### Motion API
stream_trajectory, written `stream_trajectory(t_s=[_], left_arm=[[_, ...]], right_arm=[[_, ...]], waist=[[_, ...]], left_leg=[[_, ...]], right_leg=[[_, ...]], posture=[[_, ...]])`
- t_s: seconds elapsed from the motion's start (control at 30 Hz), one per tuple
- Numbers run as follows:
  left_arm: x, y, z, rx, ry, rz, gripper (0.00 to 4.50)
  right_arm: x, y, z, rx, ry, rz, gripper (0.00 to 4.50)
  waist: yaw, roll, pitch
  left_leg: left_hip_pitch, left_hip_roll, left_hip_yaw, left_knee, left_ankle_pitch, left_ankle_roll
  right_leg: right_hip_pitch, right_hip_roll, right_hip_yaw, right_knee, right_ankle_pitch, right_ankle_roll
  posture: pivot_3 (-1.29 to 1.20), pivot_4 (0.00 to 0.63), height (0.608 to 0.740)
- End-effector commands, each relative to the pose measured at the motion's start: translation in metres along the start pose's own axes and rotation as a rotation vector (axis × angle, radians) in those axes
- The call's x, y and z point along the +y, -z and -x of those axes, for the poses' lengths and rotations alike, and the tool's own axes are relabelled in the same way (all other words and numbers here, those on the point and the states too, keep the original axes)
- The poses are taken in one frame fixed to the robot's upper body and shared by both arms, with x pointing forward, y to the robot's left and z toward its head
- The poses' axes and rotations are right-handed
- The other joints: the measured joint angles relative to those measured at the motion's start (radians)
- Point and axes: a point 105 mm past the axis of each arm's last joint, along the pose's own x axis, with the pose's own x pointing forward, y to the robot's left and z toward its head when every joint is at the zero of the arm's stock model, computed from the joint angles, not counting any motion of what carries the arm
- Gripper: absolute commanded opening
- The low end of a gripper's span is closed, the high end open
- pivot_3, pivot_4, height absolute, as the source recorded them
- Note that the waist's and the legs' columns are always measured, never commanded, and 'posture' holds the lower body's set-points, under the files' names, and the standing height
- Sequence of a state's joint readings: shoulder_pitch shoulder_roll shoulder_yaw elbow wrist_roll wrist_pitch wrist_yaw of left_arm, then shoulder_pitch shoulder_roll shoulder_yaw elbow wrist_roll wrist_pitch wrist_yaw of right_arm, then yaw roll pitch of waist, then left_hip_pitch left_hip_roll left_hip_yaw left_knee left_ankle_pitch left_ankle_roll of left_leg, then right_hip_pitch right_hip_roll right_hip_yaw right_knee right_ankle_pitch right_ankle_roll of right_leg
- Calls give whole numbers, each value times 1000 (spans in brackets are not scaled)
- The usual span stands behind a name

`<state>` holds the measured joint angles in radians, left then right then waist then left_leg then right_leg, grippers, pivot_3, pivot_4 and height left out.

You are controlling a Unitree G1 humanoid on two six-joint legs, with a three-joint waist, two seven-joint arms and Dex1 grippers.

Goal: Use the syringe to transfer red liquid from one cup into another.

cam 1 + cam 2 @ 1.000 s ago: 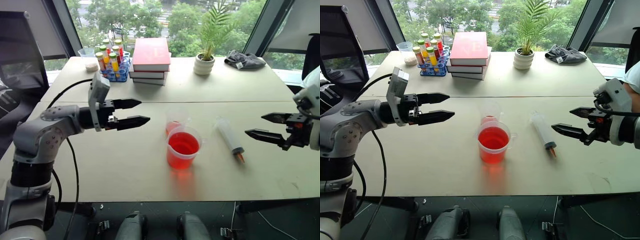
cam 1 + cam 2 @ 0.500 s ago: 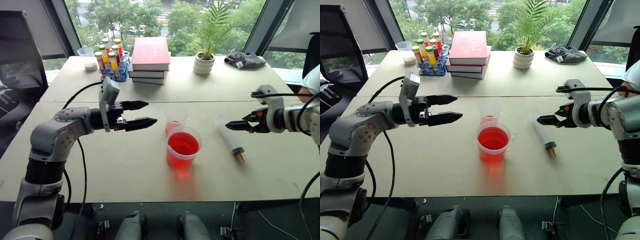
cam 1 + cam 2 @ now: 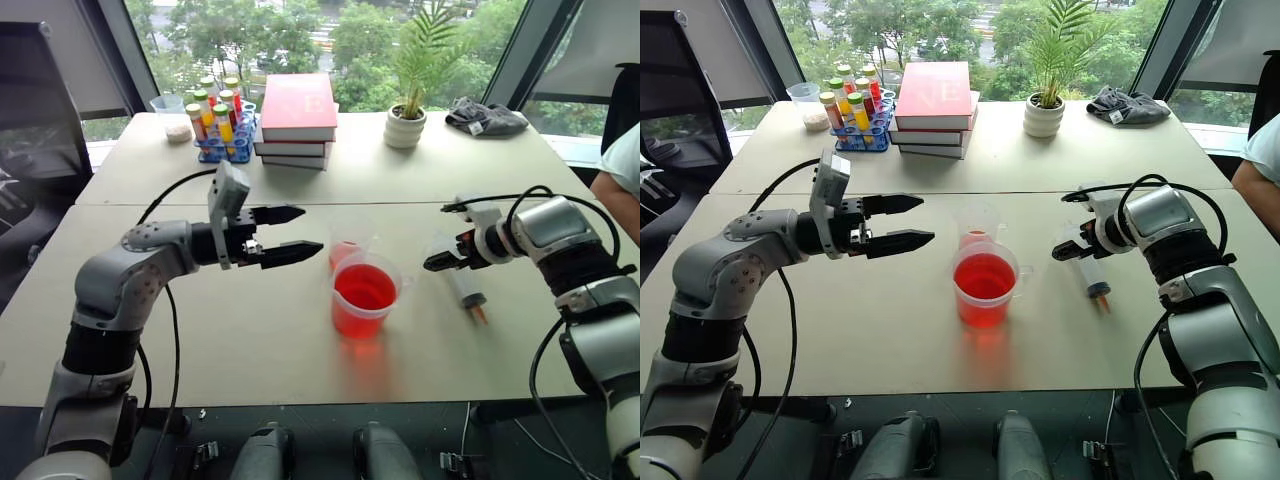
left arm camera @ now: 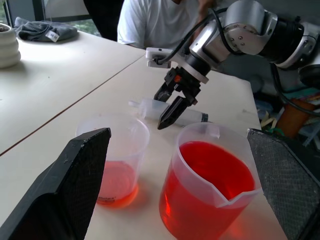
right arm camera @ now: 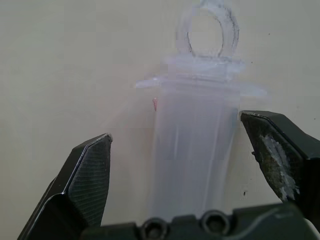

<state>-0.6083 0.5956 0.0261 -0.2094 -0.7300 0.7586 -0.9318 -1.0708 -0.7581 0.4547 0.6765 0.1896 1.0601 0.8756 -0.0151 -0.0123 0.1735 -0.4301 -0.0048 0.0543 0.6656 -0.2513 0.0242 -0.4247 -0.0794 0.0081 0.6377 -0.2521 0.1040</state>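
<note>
The syringe [image 3: 462,278] lies flat on the table, right of the cups, its orange tip toward me. My right gripper [image 3: 432,262] points down at its far end, open, one finger on each side of the clear barrel [image 5: 195,160], with gaps on both sides. The larger handled cup [image 3: 365,296] holds the red liquid [image 4: 215,172]. Just behind it stands the smaller cup [image 3: 347,248] with a thin red layer at its bottom. Left of the cups, above the table, my left gripper [image 3: 297,235] hangs level, open and holding nothing.
Along the far edge of the table stand a rack of coloured tubes [image 3: 222,125], a stack of books [image 3: 297,108], a potted plant [image 3: 407,125] and a grey cloth [image 3: 484,118]. A person in a white shirt [image 3: 622,160] sits at the right.
My right gripper has swung in from the right and come down over the far end of the syringe, still open. The left gripper has edged slightly toward the cups.
</note>
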Motion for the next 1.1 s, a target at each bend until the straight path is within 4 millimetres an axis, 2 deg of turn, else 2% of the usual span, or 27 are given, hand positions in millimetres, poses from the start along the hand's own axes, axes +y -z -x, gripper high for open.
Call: stream_trajectory(t_s=[0.03,0.17,0.2,0.3,0.43,0.53,0.6,0.67,0.73,0.83,0.93,1.1], left_arm=[[-5,-9,3,-35,-11,-40,4500],[-5,-8,5,-38,-28,-41,4500],[-5,-8,5,-39,-29,-41,4500],[-4,-9,3,-43,-27,-43,4500],[-2,-12,2,-42,-20,-53,4500],[2,-16,1,-39,-12,-68,4500],[5,-19,0,-42,-5,-73,4500],[6,-26,-3,-51,16,-76,4500],[8,-30,-4,-55,34,-79,4500],[12,-37,-4,-50,56,-87,4500],[13,-42,-5,-41,76,-98,4500],[13,-53,-8,-32,129,-117,4500]], right_arm=[[-5,-4,1,22,8,62,3642],[-3,-2,-1,56,-13,121,1618],[-2,-3,1,55,-21,124,1421],[-2,-8,8,28,-20,134,1417],[-2,-28,32,-108,-11,128,1417],[7,-59,74,-346,-40,132,1417],[27,-80,107,-572,-121,182,1417],[65,-99,162,-912,-292,257,1417],[91,-98,199,-1120,-404,282,1417],[119,-89,227,-1330,-549,280,1417],[137,-79,234,-1444,-646,260,1417],[152,-67,202,-1468,-651,177,1417]], waist=[[2,0,0],[1,0,0],[1,0,0],[2,0,0],[3,0,0],[5,1,0],[4,1,0],[5,1,0],[3,1,0],[4,0,0],[4,0,0],[3,0,0]], left_leg=[[0,0,0,0,0,0],[0,0,0,0,0,0],[0,0,0,0,0,0],[1,0,0,0,0,0],[1,0,0,0,0,0],[1,0,0,0,0,0],[1,0,-1,0,0,0],[1,0,-1,-1,0,0],[0,1,-2,-1,0,0],[1,1,-3,-1,0,-1],[2,1,-3,-1,0,-1],[3,0,-2,1,0,-1]], right_leg=[[0,0,0,0,0,0],[0,0,0,0,0,0],[0,0,0,0,0,0],[0,0,0,1,0,0],[0,-1,0,2,0,0],[0,-1,0,2,0,0],[-1,-1,0,2,0,0],[0,-1,-1,2,0,0],[0,-1,-2,2,0,0],[0,-2,-2,3,0,0],[2,-3,-2,4,0,0],[1,-4,-1,7,0,0]], posture=[[0,150,740],[0,150,740],[0,150,740],[0,150,740],[0,150,740],[0,150,740],[0,150,740],[0,150,740],[0,150,740],[0,150,740],[0,150,740],[0,150,740]])
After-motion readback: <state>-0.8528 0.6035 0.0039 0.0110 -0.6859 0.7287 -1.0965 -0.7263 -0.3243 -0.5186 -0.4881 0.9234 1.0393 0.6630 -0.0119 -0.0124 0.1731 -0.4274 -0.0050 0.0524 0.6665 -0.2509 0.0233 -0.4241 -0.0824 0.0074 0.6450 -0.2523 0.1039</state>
